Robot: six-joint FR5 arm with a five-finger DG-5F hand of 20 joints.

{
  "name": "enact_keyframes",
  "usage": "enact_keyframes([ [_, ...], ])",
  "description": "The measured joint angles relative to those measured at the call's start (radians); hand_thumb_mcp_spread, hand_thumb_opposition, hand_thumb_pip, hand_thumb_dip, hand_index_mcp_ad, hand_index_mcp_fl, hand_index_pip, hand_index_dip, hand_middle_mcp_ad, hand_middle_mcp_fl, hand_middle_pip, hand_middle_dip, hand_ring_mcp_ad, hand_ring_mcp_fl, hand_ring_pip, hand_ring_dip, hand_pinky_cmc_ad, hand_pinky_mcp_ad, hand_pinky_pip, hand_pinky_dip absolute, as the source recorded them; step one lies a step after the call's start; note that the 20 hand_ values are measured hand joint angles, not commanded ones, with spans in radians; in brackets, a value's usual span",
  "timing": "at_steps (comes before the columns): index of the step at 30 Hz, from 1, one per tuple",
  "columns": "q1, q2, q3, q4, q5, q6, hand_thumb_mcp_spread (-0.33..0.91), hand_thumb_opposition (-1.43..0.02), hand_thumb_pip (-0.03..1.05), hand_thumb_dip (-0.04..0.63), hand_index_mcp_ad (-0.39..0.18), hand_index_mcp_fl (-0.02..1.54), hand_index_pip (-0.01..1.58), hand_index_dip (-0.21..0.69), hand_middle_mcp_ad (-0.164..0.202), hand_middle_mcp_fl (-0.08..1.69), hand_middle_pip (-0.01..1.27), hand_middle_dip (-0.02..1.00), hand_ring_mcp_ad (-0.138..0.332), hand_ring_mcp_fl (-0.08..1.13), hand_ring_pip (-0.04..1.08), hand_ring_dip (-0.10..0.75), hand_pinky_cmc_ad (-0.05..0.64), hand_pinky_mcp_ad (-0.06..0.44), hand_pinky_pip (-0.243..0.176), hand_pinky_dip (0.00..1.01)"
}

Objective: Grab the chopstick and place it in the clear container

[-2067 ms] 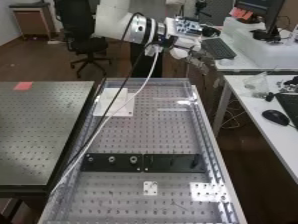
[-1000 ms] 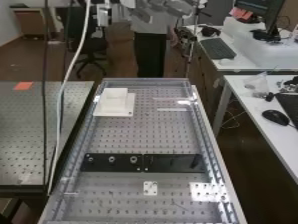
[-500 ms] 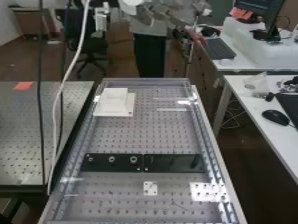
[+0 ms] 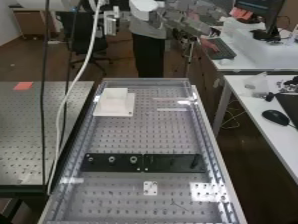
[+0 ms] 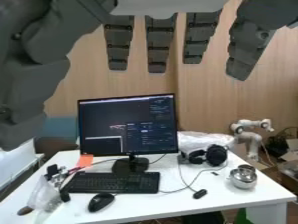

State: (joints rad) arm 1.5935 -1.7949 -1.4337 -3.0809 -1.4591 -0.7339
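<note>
A: High view, your hand (image 4: 181, 19) is at the top of the frame, right of centre. Fingers?

B: Extended and spread, empty. In your wrist view they hang in front of the wooden wall (image 5: 199, 100), above the monitor (image 5: 126, 125).

A: And your chopstick relative to them?

B: Can't tell you where it lies, nor which thing is the clear container. On the white tabletop (image 5: 166, 206): keyboard (image 5: 113, 182), mouse (image 5: 101, 201), headphones (image 5: 215, 155), shiny metal pot (image 5: 243, 176), crumpled clear plastic (image 5: 44, 195).

A: Your bench (image 4: 146, 135)?

B: White block (image 4: 114, 103) upper left of centre; black bar (image 4: 174, 162) across the lower middle.

A: Labels?

B: Orange slip (image 5: 85, 160) beside your monitor; any writing on it is too small to tell.
</note>
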Motion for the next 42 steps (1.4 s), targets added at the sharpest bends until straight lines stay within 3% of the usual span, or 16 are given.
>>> enact_keyframes([
  [8, -0.002, 0.000, 0.001, 0.011, -0.004, 0.009, 0.14, -0.67, 0.50, 0.082, -0.185, 0.17, 0.05, 0.283, 0.028, 0.09, 0.12, 0.28, 0.131, 0.01, 0.09, 0.164, 0.508, 0.379, -0.106, 0.16],
  [42, -0.006, -0.007, -0.001, 0.022, -0.004, 0.021, 0.17, -0.67, 0.49, 0.082, -0.185, 0.19, 0.05, 0.283, 0.028, 0.14, 0.12, 0.28, 0.131, 0.00, 0.09, 0.164, 0.522, 0.377, -0.106, 0.16],
])
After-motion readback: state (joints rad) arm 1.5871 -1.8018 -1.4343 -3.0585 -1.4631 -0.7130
